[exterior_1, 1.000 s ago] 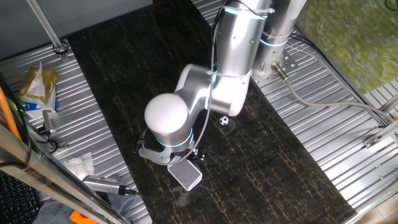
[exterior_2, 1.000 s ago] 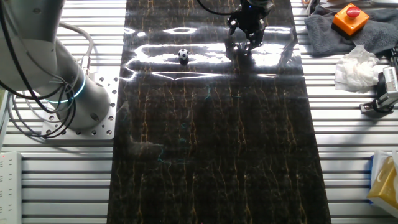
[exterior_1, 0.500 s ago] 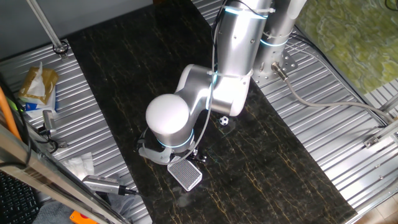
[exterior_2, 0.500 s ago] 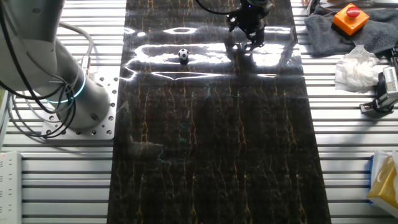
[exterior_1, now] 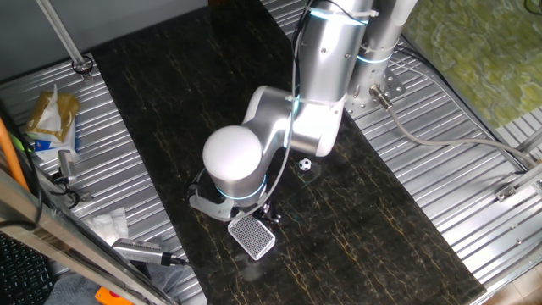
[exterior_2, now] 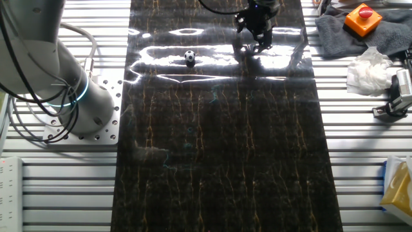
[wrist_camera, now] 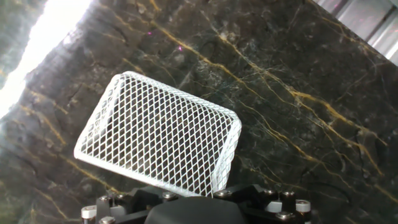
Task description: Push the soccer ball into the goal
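The soccer ball (exterior_1: 304,164) is tiny, white with black patches, and lies on the dark marble board right of my arm; it also shows in the other fixed view (exterior_2: 190,57). The goal (exterior_1: 252,235), a white-framed mesh box, lies on the board just below my hand. In the hand view the goal (wrist_camera: 161,143) fills the middle, close in front of the hand. My gripper (exterior_1: 268,209) is mostly hidden under the arm's white joint. In the other fixed view the gripper (exterior_2: 256,38) hangs at the board's far edge, well right of the ball. Its fingers are not clear.
A grey cloth (exterior_2: 351,32) with an orange box (exterior_2: 364,18) and crumpled white paper (exterior_2: 368,67) lie on the ribbed metal table (exterior_2: 360,142) beside the board. Packets (exterior_1: 52,119) and tools (exterior_1: 140,250) lie at the other side. The arm's base (exterior_2: 77,96) stands left.
The arm has shifted slightly, and the gripper has stayed over the same spot on the board. The ball and the goal have not moved.
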Motion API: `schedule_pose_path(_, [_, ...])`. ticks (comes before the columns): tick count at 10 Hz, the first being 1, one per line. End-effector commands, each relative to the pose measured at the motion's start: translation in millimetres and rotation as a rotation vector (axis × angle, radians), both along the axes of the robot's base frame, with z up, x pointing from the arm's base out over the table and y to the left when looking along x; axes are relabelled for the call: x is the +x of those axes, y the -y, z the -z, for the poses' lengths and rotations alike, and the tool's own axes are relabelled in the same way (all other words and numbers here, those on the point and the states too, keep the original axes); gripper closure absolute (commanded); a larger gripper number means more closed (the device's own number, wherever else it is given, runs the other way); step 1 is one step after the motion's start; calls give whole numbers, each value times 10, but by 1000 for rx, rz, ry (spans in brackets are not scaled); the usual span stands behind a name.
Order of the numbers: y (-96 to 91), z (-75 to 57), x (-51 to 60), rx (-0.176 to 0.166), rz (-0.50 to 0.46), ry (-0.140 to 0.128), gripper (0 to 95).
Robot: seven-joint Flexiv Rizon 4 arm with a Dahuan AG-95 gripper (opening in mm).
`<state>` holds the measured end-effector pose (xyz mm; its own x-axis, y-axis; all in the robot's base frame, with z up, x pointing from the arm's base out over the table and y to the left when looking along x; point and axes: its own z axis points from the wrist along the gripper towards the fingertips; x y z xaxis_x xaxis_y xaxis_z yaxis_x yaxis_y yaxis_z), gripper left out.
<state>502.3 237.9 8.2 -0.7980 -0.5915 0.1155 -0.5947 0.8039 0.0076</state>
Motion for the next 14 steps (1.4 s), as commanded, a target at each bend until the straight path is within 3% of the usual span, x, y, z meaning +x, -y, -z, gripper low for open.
schedule_pose_path(1, [8,-8,-5,-1,18,17,190])
schedule_pose_path(14, [8,-8,-5,10,89,37,190])
